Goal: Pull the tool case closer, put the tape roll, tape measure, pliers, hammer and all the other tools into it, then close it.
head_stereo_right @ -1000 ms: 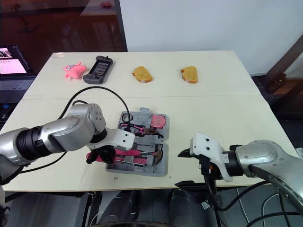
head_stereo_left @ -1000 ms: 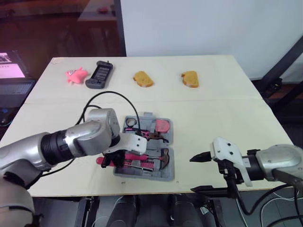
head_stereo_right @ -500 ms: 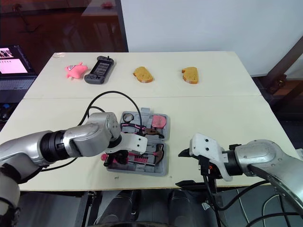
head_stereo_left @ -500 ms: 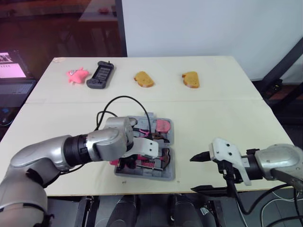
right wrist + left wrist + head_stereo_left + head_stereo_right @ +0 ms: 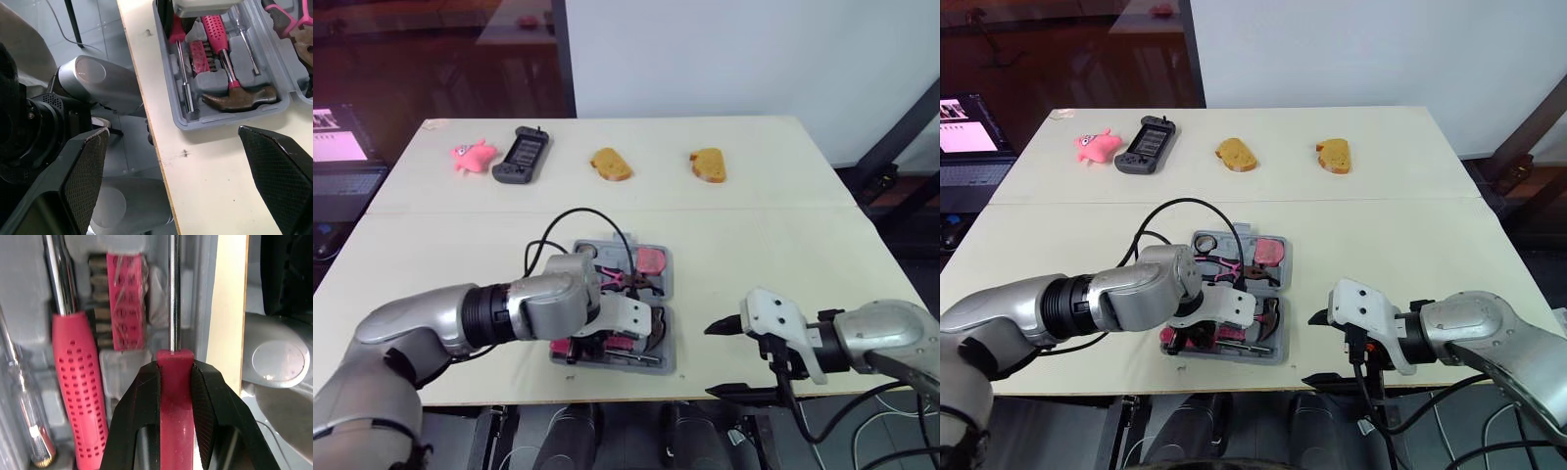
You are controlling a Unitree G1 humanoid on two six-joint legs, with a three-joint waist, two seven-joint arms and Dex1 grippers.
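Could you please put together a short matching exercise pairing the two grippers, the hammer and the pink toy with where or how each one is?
1. left gripper
2. right gripper
3. hammer
4. pink toy

A. lying in the tool case
B. far left of the table, beside the black handheld device
C. shut on the red-handled screwdriver
D. open, right of the tool case

Pairs: 1-C, 2-D, 3-A, 4-B.

Tool case [image 5: 668, 323] at table's [image 5: 754, 235] near edge, hammer [image 5: 239, 95] and pliers [image 5: 631, 281] inside (handheld device [image 5: 520, 157] far behind)
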